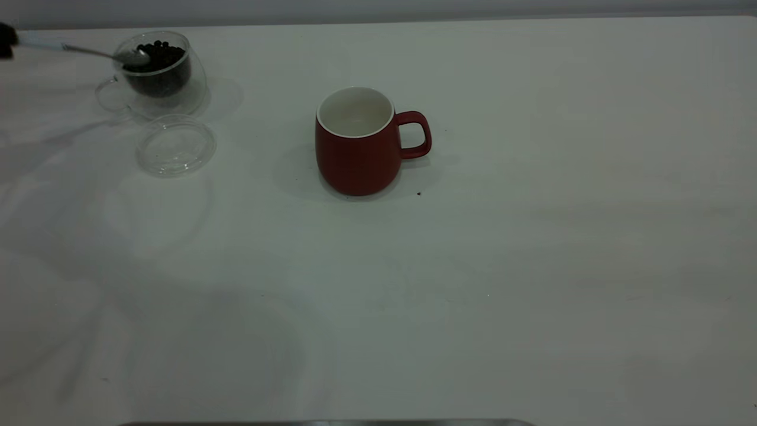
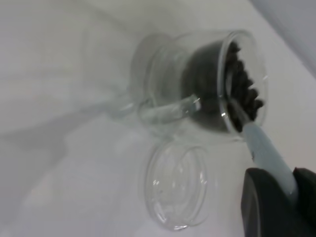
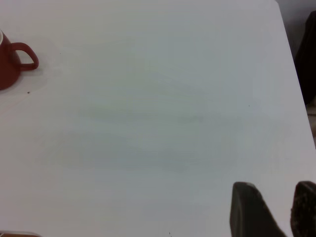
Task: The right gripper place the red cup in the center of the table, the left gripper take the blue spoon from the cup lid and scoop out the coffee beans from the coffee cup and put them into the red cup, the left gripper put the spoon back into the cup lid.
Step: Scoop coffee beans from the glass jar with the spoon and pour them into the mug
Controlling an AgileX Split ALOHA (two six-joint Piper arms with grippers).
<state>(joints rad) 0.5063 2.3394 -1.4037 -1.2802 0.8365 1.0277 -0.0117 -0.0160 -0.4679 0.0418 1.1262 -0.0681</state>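
The red cup (image 1: pixel 358 145) stands upright near the center of the table (image 1: pixel 532 266), its handle toward my right arm's side, so I judge step 1 done. My right gripper (image 3: pixel 276 212) hangs well apart from it over bare table, fingers parted and holding nothing.

My left gripper (image 2: pixel 279 205) is clamped on the pale handle of the blue spoon (image 2: pixel 261 145), at the far left edge of the exterior view. The spoon's metal bowl lies at the mouth of the coffee cup (image 1: pixel 155 74), on or just in the coffee beans (image 1: pixel 158 59). I cannot tell whether any beans sit in the bowl.

The coffee cup holds a dark heap of beans. The red cup's white inside looks empty. The cup lid (image 1: pixel 176 145) lies flat just beside the coffee cup, with nothing on it.

As I judge it, scooping is in hand; carrying beans across, tipping them into the red cup and returning the spoon to the lid remain.
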